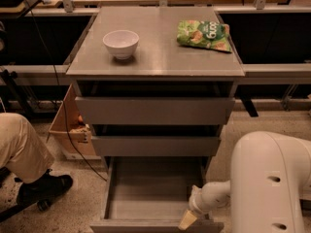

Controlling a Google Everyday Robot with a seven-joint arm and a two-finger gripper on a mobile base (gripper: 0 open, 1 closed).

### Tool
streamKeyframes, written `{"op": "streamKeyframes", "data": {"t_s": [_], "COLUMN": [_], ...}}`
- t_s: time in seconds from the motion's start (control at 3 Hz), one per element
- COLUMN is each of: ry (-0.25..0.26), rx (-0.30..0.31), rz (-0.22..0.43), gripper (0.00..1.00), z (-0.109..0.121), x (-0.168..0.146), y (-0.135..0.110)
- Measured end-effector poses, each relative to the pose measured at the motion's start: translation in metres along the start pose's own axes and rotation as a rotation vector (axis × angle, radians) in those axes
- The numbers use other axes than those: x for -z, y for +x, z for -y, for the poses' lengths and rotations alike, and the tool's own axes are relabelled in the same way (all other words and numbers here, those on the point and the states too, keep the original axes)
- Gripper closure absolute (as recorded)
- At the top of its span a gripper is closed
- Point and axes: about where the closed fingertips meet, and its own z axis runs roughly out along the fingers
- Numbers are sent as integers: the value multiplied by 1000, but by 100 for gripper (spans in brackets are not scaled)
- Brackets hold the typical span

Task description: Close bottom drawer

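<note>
Grey cabinet (pixel 155 57) is showing its bottom drawer (pixel 153 198) at 6 o'clock pulled well out, so the whole closing push is, I judge, remaining. The gripper (pixel 187 221) is hanging by the drawer's front rim at 5 o'clock, its opening impossible to tell, and the green bag (pixel 204 34) at 1 o'clock is bearing unreadable writing.

Dim warm light; pincer (pixel 187 221) bottom right
</note>
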Motion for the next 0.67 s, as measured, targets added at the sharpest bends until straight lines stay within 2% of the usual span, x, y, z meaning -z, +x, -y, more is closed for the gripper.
{"op": "streamKeyframes", "data": {"t_s": [0.33, 0.67], "ry": [11, 11], "rx": [-29, -29], "rz": [3, 3], "gripper": [0, 0], "z": [6, 6], "x": [-1, -1], "y": [15, 15]}}
